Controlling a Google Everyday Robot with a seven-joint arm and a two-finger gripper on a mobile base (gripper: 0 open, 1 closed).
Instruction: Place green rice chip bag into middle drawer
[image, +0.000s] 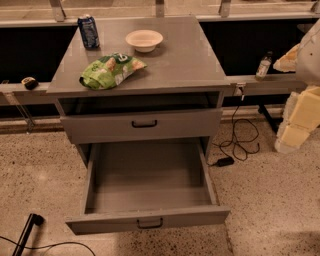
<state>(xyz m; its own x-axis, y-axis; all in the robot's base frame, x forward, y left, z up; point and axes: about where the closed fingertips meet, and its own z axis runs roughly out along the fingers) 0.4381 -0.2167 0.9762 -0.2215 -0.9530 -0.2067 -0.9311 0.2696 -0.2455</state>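
The green rice chip bag (110, 70) lies crinkled on the grey cabinet top (170, 65), near its front left edge. The middle drawer (147, 185) is pulled fully out, with its grey tray empty and a small black bar handle (150, 223) on the low front panel. My gripper (295, 125) hangs at the far right of the view, beside the cabinet and well away from the bag, holding nothing that I can see.
A blue can (88, 31) and a cream bowl (144, 40) stand at the back of the cabinet top. The upper drawer (142, 125) is closed. A black cable and plug (225, 161) lie on the floor to the right. A small bottle (263, 65) stands on the ledge behind.
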